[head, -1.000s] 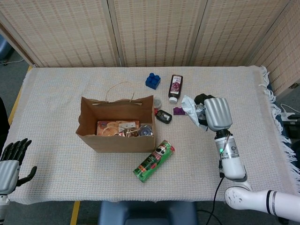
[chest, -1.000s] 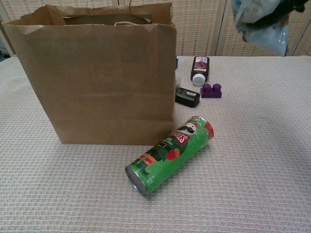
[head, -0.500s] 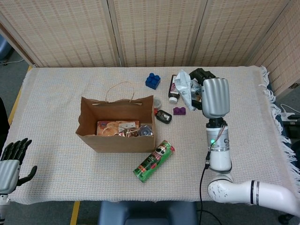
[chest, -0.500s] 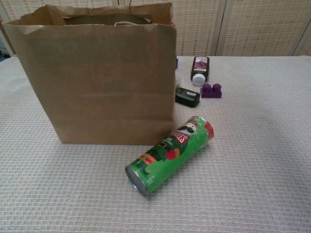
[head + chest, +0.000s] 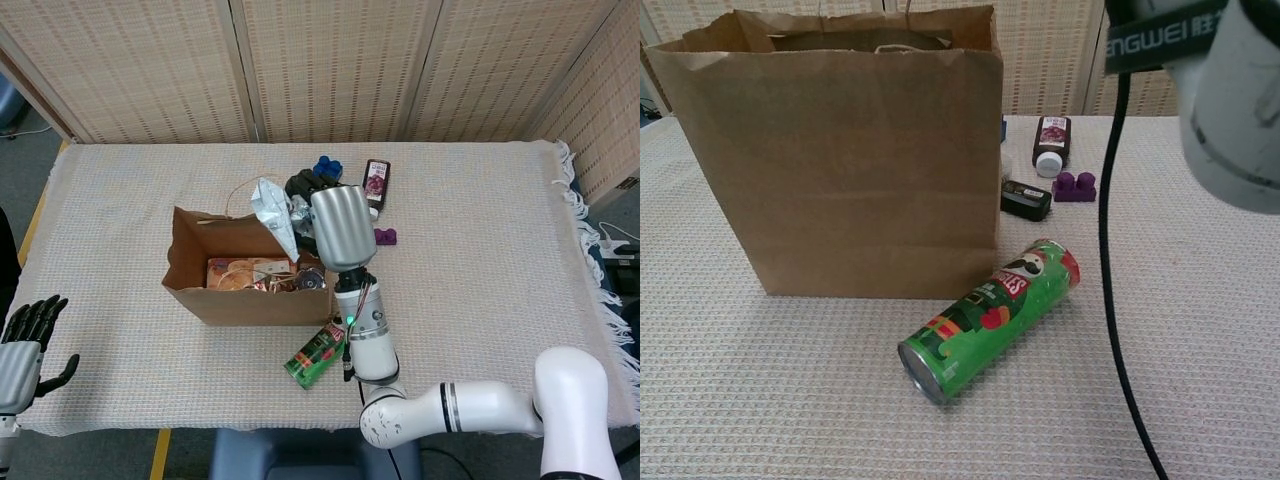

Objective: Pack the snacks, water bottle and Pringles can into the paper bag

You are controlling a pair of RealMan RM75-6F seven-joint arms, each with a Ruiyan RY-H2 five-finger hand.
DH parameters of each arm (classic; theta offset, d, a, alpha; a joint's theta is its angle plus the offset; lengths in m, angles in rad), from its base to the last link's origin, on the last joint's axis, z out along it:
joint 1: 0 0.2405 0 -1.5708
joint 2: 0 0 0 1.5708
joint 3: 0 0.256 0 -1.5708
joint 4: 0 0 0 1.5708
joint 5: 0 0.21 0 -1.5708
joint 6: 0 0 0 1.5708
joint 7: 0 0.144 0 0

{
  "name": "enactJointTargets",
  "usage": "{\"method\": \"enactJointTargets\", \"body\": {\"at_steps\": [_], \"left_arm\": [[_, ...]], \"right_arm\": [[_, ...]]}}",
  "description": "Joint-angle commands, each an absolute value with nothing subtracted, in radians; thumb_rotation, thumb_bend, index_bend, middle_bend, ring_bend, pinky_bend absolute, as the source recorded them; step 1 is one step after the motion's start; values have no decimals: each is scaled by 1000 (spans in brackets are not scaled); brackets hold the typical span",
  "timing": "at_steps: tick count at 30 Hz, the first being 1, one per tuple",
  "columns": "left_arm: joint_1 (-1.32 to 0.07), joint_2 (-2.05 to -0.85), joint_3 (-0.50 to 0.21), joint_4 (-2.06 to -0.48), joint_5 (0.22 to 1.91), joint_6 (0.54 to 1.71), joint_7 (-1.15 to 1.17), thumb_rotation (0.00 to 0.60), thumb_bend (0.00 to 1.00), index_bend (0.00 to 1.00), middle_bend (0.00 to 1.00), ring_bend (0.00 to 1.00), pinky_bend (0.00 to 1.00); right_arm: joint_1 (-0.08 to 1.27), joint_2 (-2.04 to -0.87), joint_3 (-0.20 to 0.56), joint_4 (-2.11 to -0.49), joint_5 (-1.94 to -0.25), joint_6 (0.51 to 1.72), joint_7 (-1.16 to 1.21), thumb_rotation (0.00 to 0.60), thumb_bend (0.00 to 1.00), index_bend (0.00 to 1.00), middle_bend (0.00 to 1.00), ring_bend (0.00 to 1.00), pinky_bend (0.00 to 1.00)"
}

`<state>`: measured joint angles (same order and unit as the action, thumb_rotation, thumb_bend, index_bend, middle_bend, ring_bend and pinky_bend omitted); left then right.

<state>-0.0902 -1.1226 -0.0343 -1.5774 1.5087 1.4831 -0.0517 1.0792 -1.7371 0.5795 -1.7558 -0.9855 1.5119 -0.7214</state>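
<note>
**Right now: a snack packet held over the open paper bag**

Seen from the head camera, the right hand [image 5: 318,205] is raised above the table [image 5: 520,260] and holds a crinkled silver snack packet [image 5: 272,212], its fingers clamped on the packet's right side. The packet hangs over the top right part of the brown paper bag [image 5: 250,298], which stands upright with its mouth open, so the packet can likely go straight down into it. Inside the bag, an orange-and-white snack pack [image 5: 250,273] already lies on the bottom, with something shiny beside it that is too small to name.

A green Pringles can [image 5: 990,318] lies on its side just in front of the bag's right corner, not yet packed. To the right of the bag sit a dark bottle with a white cap [image 5: 1049,143], a purple toy brick [image 5: 1075,186] and a small black object [image 5: 1026,200]; a blue brick [image 5: 323,166] shows near the right hand. Whether the dark bottle is the water bottle is hard to say.

The left hand [image 5: 28,345] hovers above the table's near left edge, well apart from everything, fingers spread and holding nothing, apparently waiting its turn.

In the chest view, only the right forearm and its cable cross the upper right.
</note>
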Motion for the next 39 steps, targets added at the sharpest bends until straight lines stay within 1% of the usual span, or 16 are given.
{"method": "enactJointTargets", "body": {"at_steps": [1,7,14,15,17,18,19,20,21,22,24,25,27,34,39], "left_arm": [[-90,-1123,-34,-1577,1509,1484,-53,600,371,0,0,0,0],[-89,-1123,-34,-1577,1509,1485,-52,600,371,0,0,0,0],[-88,-1124,-34,-1577,1508,1487,-48,600,370,0,0,0,0],[-88,-1124,-34,-1577,1508,1487,-48,600,370,0,0,0,0],[-88,-1124,-34,-1577,1508,1487,-49,600,371,0,0,0,0],[-88,-1124,-34,-1577,1508,1487,-49,600,370,0,0,0,0],[-88,-1124,-34,-1577,1508,1486,-49,600,370,0,0,0,0],[-88,-1124,-34,-1577,1508,1486,-50,600,370,0,0,0,0],[-88,-1124,-34,-1577,1508,1486,-51,600,370,0,0,0,0],[-88,-1123,-34,-1577,1508,1486,-51,600,370,0,0,0,0],[-88,-1123,-34,-1577,1508,1486,-51,600,371,0,0,0,0],[-88,-1123,-34,-1578,1508,1486,-51,600,371,0,0,0,0],[-88,-1123,-34,-1578,1508,1486,-50,600,371,0,0,0,0],[-88,-1123,-34,-1578,1507,1485,-47,600,370,0,0,0,0],[-87,-1124,-34,-1578,1506,1486,-45,600,370,0,0,0,0]], "right_arm": [[1100,-1776,556,-1732,-987,1510,-739,600,361,719,632,641,771],[1103,-1797,528,-1690,-987,1497,-757,600,361,706,632,631,766],[1097,-1809,514,-1680,-972,1475,-762,600,361,676,632,608,762],[1096,-1811,513,-1681,-965,1471,-767,600,361,667,631,601,760],[1093,-1810,511,-1694,-935,1460,-787,600,361,614,624,560,727],[1091,-1807,512,-1707,-909,1451,-803,600,358,538,595,505,680],[1089,-1800,515,-1725,-882,1440,-818,600,345,428,541,428,614],[1087,-1794,516,-1735,-869,1433,-823,600,327,321,477,356,553],[1084,-1785,515,-1747,-854,1423,-829,600,295,191,393,267,475],[1082,-1779,516,-1755,-843,1418,-834,600,260,89,310,190,402],[1077,-1769,521,-1768,-823,1415,-837,600,202,3,195,94,307],[1075,-1765,523,-1774,-819,1415,-834,600,186,0,163,71,279],[1070,-1754,525,-1784,-814,1416,-833,600,172,0,144,60,257],[1039,-1695,525,-1848,-816,1429,-823,600,148,0,141,59,237],[972,-1600,486,-1952,-824,1431,-808,600,148,0,142,59,237]]}}
